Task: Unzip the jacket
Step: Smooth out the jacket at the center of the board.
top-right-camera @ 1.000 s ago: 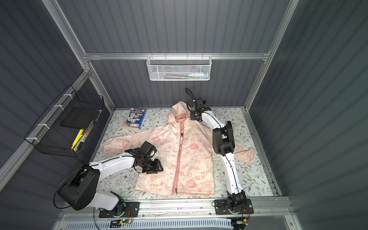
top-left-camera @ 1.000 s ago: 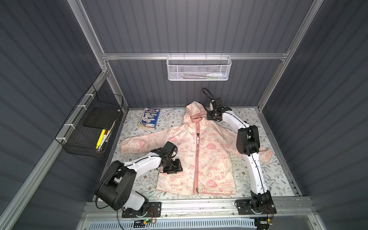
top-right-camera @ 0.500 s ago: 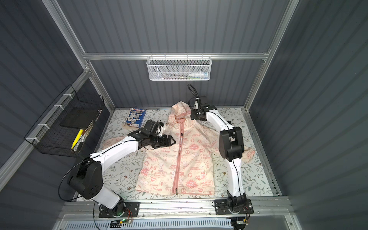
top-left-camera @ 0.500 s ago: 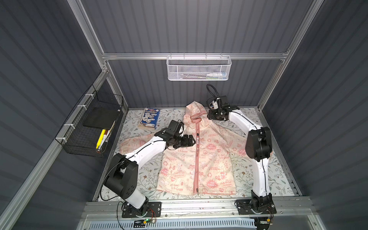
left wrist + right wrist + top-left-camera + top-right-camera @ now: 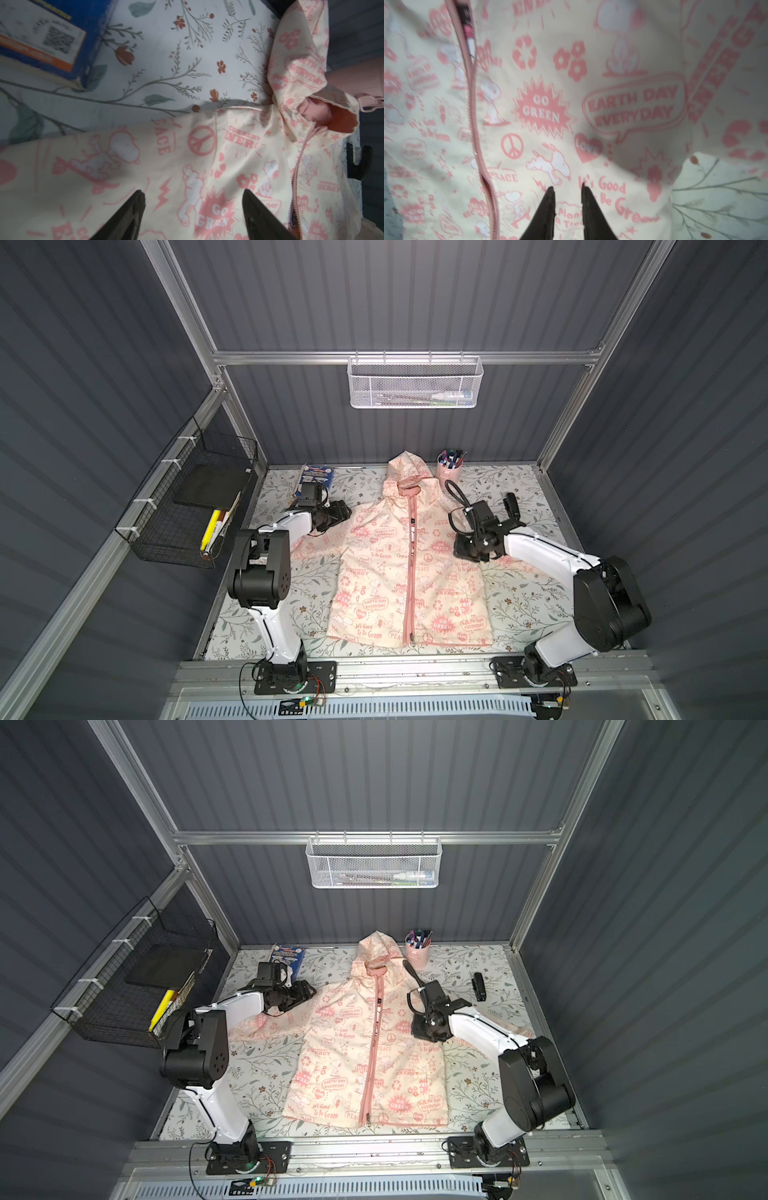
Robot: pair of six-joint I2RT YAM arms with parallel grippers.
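**A:** In both top views, where's the jacket [image 5: 409,572]?
**B:** Flat on the floral mat [image 5: 519,601], between the pincers. The left gripper [image 5: 345,511] is by its shoulder, the right gripper [image 5: 419,1031] over its chest.
**A:** Left wrist view?
**B:** Jaws wide apart, empty, printed sleeve beneath.
**A:** Right wrist view?
**B:** Jaws slightly parted, gripping nothing. The pink zipper [image 5: 473,108] lies off to one side.

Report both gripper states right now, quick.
Left gripper: open wide, holding nothing, over the jacket sleeve.
Right gripper: open by a narrow gap, holding nothing, over the jacket front.
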